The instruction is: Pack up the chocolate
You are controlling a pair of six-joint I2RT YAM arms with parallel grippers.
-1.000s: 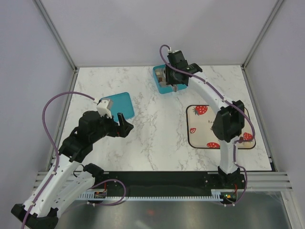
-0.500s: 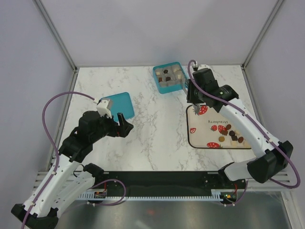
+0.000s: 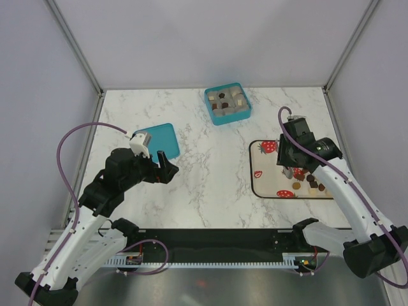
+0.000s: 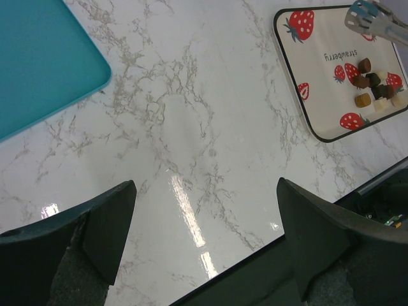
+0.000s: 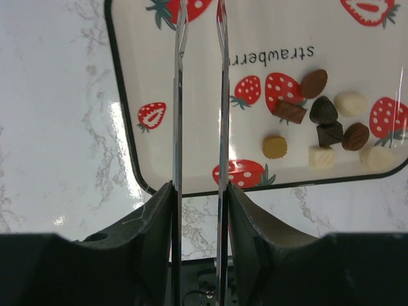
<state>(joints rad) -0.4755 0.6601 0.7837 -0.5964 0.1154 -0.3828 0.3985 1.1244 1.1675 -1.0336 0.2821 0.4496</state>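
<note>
A: From overhead, where is the chocolate (image 3: 311, 182)?

B: In two places. Most pieces lie in a loose cluster on the near right part of the strawberry-print tray (image 3: 268, 177). A few sit in the grey compartments of the teal box (image 3: 228, 119) at the far middle of the marble surface (image 3: 210, 166).

A: And the arms?

B: The right arm (image 3: 347, 191) reaches over the tray, with the right jaws hanging just beside the cluster, on its left. The left arm (image 3: 95, 197) is well apart on the left, and the left jaws are beside the near corner of a flat teal lid (image 3: 159, 140).

A: What does the left wrist camera give?

B: The two dark fingers (image 4: 108, 223) of the left jaws are spread wide, with only bare surface (image 4: 191, 127) between them. The lid (image 4: 44, 57) fills the upper left corner. At upper right lies the tray (image 4: 319, 89) with the chocolate (image 4: 373, 86) bunched together. The thin metal blades (image 4: 376, 16) of the right jaws hover over its far part.

A: The right wrist camera?

B: Two slim blades (image 5: 180, 95) run straight up the frame, parallel and parted by a narrow gap. Nothing shows between them, though their tips pass the top edge. They hang over the left part of the tray (image 5: 357, 60). The chocolate (image 5: 323, 111) lies to their right, apart from them. It is dark brown, tan and whitish pieces, some touching one another, among the strawberry prints.
</note>
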